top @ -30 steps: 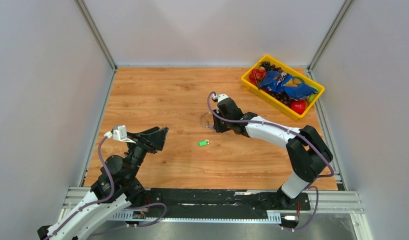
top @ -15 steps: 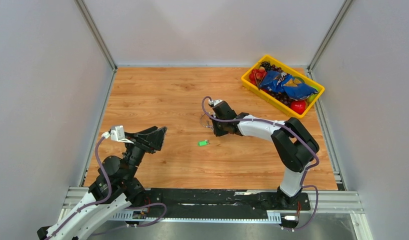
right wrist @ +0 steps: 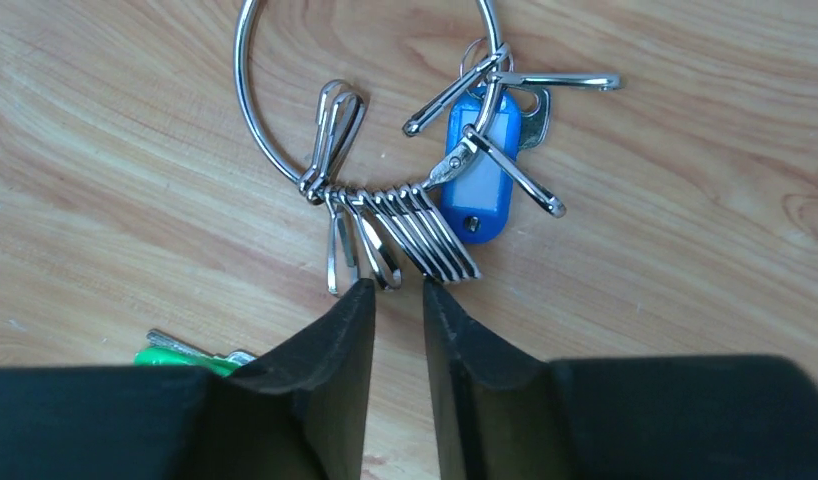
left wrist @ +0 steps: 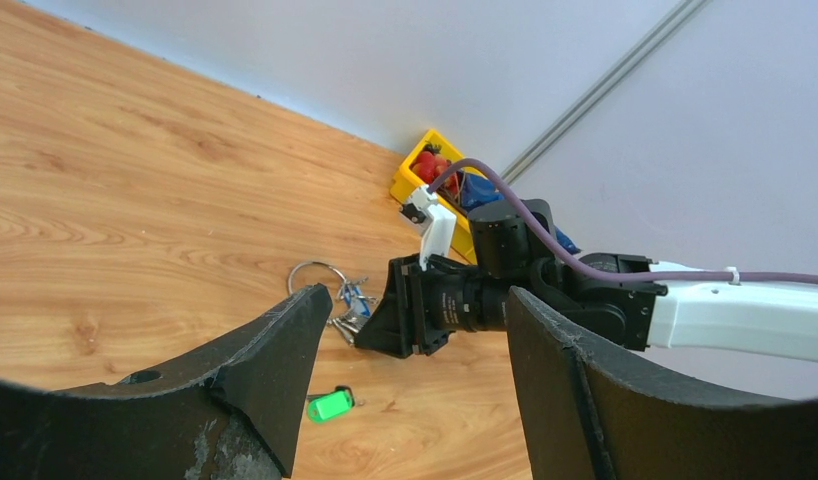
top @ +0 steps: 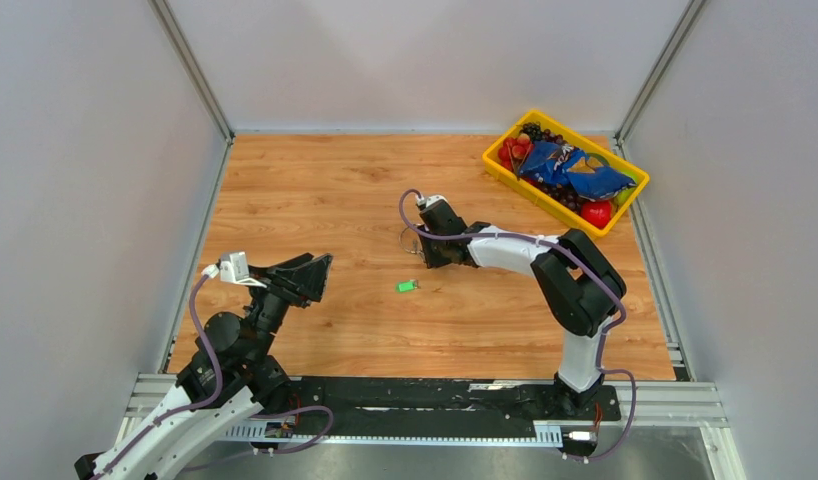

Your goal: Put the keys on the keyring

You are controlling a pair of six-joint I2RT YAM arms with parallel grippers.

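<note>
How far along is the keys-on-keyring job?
Done: the blue-tagged key looks clipped onto the keyring. In hand: the right gripper, jaws barely apart and empty, points at the ring's clips; the left gripper is open, off to the side. Left: the green-tagged key lies loose on the table. Any plain key I cannot make out.

Green-tagged key [left wrist: 331, 406] loose on the table

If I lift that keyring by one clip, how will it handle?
Probably floppy: the clips hang loose on the keyring and would swing. Likely light: thin wire. The blue-tagged key seems clipped on, so should dangle along.
</note>
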